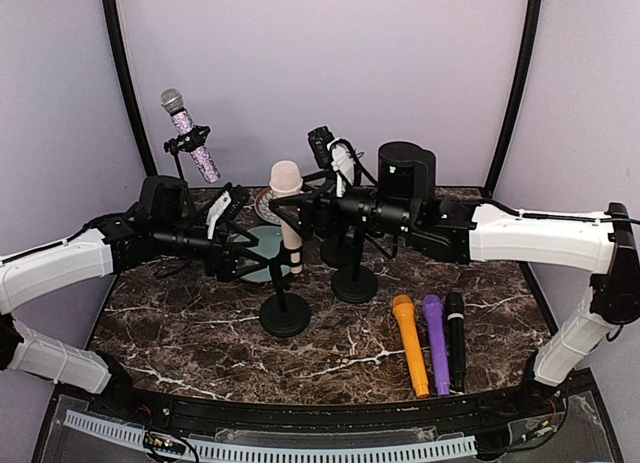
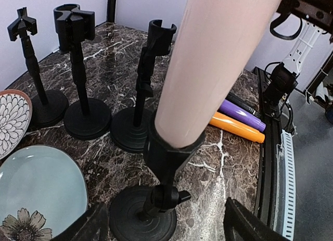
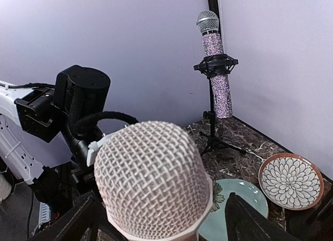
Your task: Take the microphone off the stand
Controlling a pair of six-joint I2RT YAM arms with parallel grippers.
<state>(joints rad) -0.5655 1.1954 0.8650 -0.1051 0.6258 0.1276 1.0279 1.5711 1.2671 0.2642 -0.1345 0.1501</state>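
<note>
A pale pink microphone [image 1: 287,198] stands upright in the clip of a black round-based stand [image 1: 284,308] at the table's middle. My right gripper [image 1: 292,207] is open, with its fingers on either side of the mesh head [image 3: 153,181] and a gap showing on one side. My left gripper [image 1: 243,261] is open too, near the height of the stand's clip. In the left wrist view the pink body [image 2: 218,59] rises from the clip [image 2: 171,152], and the left gripper [image 2: 164,228] faces the stand [image 2: 130,223] without touching it.
A glittery microphone [image 1: 190,133] sits on a tripod stand at the back left. Empty black stands [image 1: 355,278] are behind the pink one. Orange [image 1: 411,345], purple [image 1: 435,343] and black [image 1: 456,338] microphones lie front right. A blue plate [image 2: 36,194] and a patterned plate [image 3: 290,181] lie left.
</note>
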